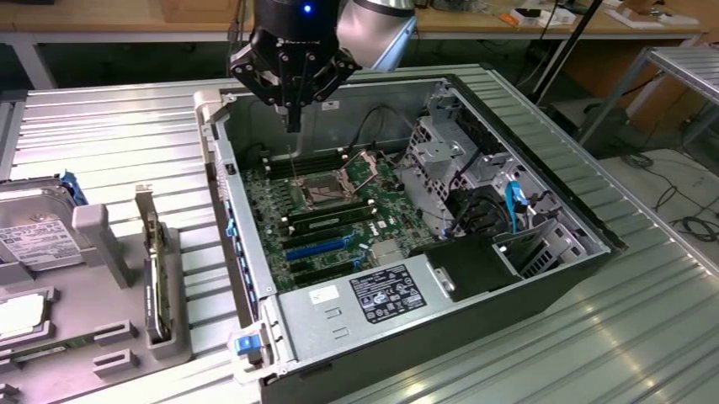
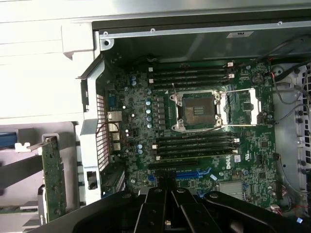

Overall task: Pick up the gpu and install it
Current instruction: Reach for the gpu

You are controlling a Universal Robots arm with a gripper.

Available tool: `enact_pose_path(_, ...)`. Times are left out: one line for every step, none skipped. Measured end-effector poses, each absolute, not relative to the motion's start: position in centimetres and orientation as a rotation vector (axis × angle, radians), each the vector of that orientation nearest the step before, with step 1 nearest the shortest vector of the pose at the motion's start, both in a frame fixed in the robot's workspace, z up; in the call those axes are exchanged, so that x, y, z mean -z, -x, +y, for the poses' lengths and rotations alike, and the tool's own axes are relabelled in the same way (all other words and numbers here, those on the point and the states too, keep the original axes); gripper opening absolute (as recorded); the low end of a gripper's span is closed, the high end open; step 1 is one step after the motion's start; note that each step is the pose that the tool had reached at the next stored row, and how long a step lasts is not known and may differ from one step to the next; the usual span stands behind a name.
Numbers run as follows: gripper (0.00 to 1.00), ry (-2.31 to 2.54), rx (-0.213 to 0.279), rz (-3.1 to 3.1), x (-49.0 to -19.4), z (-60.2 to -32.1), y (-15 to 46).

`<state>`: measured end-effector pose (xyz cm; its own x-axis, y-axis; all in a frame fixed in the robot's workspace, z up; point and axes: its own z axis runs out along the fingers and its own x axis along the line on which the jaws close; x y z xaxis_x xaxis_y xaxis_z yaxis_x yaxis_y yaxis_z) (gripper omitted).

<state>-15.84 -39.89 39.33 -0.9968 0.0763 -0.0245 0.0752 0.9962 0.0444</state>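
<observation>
The gpu (image 1: pixel 151 273) stands on its long edge in a grey holder, at the exterior view's left beside the open computer case (image 1: pixel 584 227). It is a thin green board with a silver bracket strip at its far end. The wrist view shows the gpu (image 2: pixel 52 179) outside the case wall. My gripper (image 1: pixel 293 122) hangs above the far end of the case, over the motherboard (image 1: pixel 326 198), well away from the gpu. Its fingers (image 2: pixel 158 213) are shut together and hold nothing. Black memory slots lie on the motherboard below the fingertips.
A silver hard drive (image 1: pixel 34 240) with a white label sits in the grey fixture at the far left. Inside the case are the power supply (image 1: pixel 382 290), a metal drive cage (image 1: pixel 444 160), blue cables (image 1: pixel 514 202) and the processor socket (image 2: pixel 197 110). Everything rests on a ribbed metal table (image 1: pixel 101 143).
</observation>
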Motion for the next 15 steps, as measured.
enact_pose_path(0.11, -0.118, -0.068, 3.112, -39.3, -39.9, 15.9)
enact_pose_path(0.11, -0.118, -0.068, 3.112, -39.3, -39.9, 16.1)
enact_pose_path(0.11, -0.118, -0.068, 3.113, -39.3, -39.9, 16.2)
enact_pose_path(0.11, -0.118, -0.068, 3.112, -39.3, -39.9, 16.4)
enact_pose_path(0.11, -0.118, -0.068, 3.112, -39.3, -39.9, 16.5)
enact_pose_path(0.11, -0.118, -0.068, 3.112, -39.3, -39.9, 16.6)
enact_pose_path(0.11, -0.118, -0.068, 3.112, -39.3, -39.9, 16.6)
enact_pose_path(0.11, -0.118, -0.068, 3.112, -39.3, -39.9, 16.8)
enact_pose_path(0.11, -0.118, -0.068, 3.112, -39.3, -39.9, 16.9)
enact_pose_path(0.11, -0.118, -0.068, 3.113, -39.3, -39.9, 17.0)
enact_pose_path(0.11, -0.118, -0.068, 3.112, -39.3, -39.9, 17.1)
enact_pose_path(0.11, -0.118, -0.068, 3.112, -39.3, -39.9, 17.2)
enact_pose_path(0.11, -0.118, -0.068, 3.112, -39.3, -39.9, 17.3)
enact_pose_path(0.11, -0.118, -0.068, 3.112, -39.3, -39.9, 17.4)
enact_pose_path(0.11, -0.118, -0.068, 3.113, -39.3, -39.9, 17.6)
